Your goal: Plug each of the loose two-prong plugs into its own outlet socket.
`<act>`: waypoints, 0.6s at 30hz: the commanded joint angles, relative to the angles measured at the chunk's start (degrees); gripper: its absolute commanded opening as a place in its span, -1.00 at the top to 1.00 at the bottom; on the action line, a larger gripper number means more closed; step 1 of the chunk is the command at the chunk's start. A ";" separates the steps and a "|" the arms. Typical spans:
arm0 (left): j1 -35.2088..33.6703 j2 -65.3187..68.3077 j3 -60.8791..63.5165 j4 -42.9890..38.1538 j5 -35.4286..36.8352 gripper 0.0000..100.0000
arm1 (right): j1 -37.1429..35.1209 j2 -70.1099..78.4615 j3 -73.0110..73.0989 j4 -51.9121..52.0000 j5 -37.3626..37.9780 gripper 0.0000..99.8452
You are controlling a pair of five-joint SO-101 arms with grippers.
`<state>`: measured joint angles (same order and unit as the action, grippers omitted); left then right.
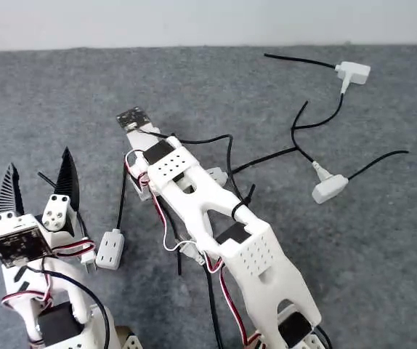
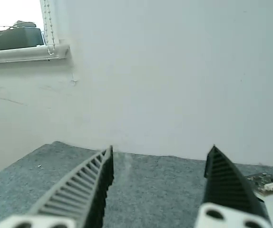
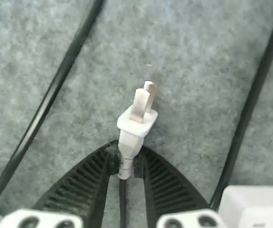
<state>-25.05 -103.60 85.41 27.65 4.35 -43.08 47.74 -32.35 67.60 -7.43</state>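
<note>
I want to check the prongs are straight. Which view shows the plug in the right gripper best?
The right wrist view: the plug is clamped in the right gripper, both prongs clear. In the high view the right arm covers it; the left wrist view faces the wall.

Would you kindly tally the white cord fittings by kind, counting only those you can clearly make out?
Two-prong plug, held in the right pincer: 1
Outlet socket with its slots showing: 1
Other white cord ends, kind unclear: 2
Total: 4
</note>
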 commanded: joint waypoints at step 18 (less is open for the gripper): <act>27.96 -0.62 -24.40 15.47 -0.09 0.40 | -2.07 -61.14 2.11 35.30 36.57 0.98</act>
<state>-7.21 -103.60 66.24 38.46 4.53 -45.19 -0.18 -38.86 100.66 26.07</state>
